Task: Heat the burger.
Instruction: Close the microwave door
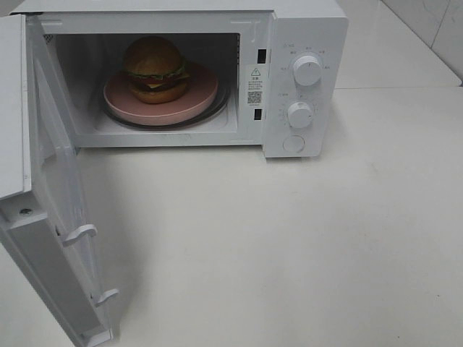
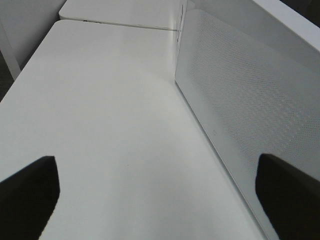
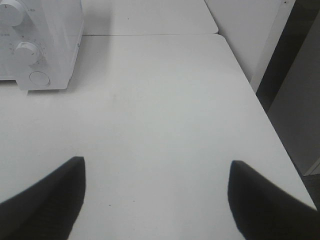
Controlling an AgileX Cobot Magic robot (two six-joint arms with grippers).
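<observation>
1. The left gripper (image 2: 155, 165) has its two dark fingers (image 2: 27, 195) spread wide apart, with nothing between them but bare white table (image 2: 110, 125).
2. Just beside that gripper, on one side, stands the perforated outer face of the microwave door (image 2: 240, 100), swung out over the table.
3. The right gripper (image 3: 156, 165) also has its fingers (image 3: 45, 200) well apart and grips nothing; below it lies plain tabletop.
4. Further out from the right gripper, the microwave (image 3: 50, 45) shows its control corner, with two round knobs and a round button under them.
5. From the high camera, the microwave sits at the back of the table, its door hanging wide on the left side.
6. The burger (image 1: 154, 69) is inside the cavity, upright on a pink plate (image 1: 137, 110), which rests on the turntable.
7. The upper knob (image 1: 307, 70) and lower knob (image 1: 299, 114) sit on the panel to the right of the cavity.
</observation>
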